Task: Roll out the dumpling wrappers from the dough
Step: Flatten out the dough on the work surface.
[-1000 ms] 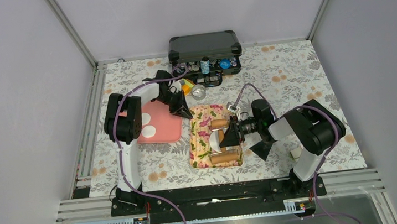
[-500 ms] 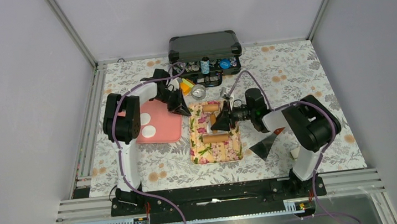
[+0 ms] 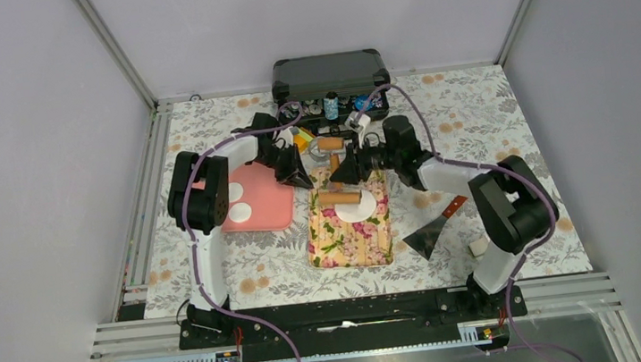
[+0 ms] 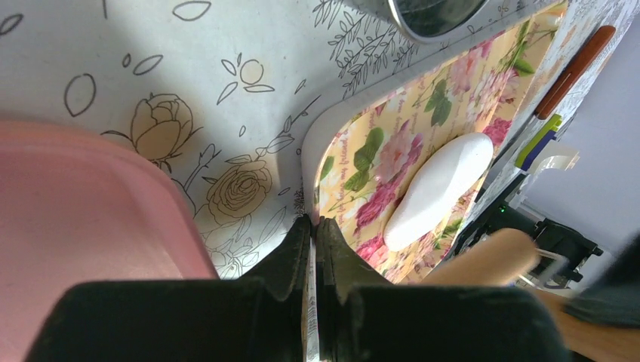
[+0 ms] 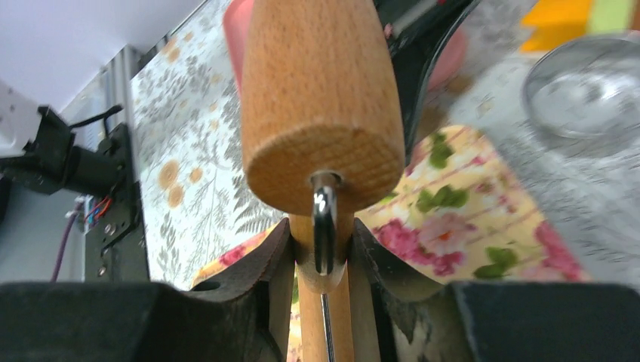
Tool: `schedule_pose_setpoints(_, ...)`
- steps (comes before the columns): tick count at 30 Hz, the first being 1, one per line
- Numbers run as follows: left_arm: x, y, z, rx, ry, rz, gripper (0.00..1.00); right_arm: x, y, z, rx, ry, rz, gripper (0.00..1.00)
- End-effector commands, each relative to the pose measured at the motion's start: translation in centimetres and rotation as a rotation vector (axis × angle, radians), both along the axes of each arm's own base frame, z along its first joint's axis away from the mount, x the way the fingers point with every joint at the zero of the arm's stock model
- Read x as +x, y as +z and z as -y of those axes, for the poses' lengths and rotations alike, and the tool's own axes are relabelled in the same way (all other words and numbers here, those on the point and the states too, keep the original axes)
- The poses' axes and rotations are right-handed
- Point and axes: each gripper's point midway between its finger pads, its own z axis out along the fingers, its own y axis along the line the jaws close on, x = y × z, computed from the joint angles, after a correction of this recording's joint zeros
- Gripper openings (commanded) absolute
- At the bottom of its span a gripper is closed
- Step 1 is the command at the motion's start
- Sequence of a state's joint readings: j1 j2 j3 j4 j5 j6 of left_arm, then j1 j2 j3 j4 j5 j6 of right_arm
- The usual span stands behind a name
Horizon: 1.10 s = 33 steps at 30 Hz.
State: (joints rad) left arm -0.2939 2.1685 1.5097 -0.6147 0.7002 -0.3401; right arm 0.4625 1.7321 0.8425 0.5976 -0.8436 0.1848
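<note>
While clamping the stem of the wooden roller point(image 3: 339, 198) in the narrowed right gripper point(image 5: 323, 245), holds its near barrel crosswise, left to right, at the far rim of the flattened dumpling wrapper point(image 3: 356, 211) on the floral mat point(image 3: 350, 242). Places that disc nearward of the hand, toward the arm bases; probably calls for a straight pull that way, along the stem's axis. Favours the right arm, the one on the tool. Pinches the mat's far-left edge in the left gripper point(image 4: 315, 226), fingers pressed together. Leaves two more wrappers point(image 3: 234, 191) on the pink tray point(image 3: 271, 211).
</note>
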Motion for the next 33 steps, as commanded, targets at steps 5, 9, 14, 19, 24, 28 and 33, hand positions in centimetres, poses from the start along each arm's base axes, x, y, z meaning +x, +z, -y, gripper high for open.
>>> schedule_pose_setpoints(5,1.1,1.8,0.1,0.0,0.024,0.123,0.0,2.3,6.5,3.1,-0.133,-0.106,0.152,0.0)
schedule_pose_setpoints(9,1.2,2.5,0.3,-0.016,0.008,0.137,0.0,4.6,8.9,5.3,-0.086,-0.288,0.167,0.0)
schedule_pose_setpoints(14,0.9,1.9,0.7,-0.028,-0.007,0.134,0.0,5.4,8.8,6.2,0.017,-0.408,0.174,0.0)
schedule_pose_setpoints(19,0.8,1.1,1.4,-0.034,-0.031,0.118,0.0,3.3,5.4,5.1,0.107,-0.371,-0.013,0.0)
schedule_pose_setpoints(24,0.7,1.6,1.7,-0.047,-0.043,0.13,0.0,2.6,1.8,5.6,0.136,-0.397,0.006,0.0)
schedule_pose_setpoints(28,0.6,1.5,1.8,-0.058,-0.038,0.124,0.0,1.3,-0.9,5.5,0.172,-0.388,-0.031,0.0)
schedule_pose_setpoints(33,0.3,-0.3,1.9,-0.044,-0.012,0.071,0.0,-0.6,-2.2,5.2,0.187,-0.332,-0.014,0.0)
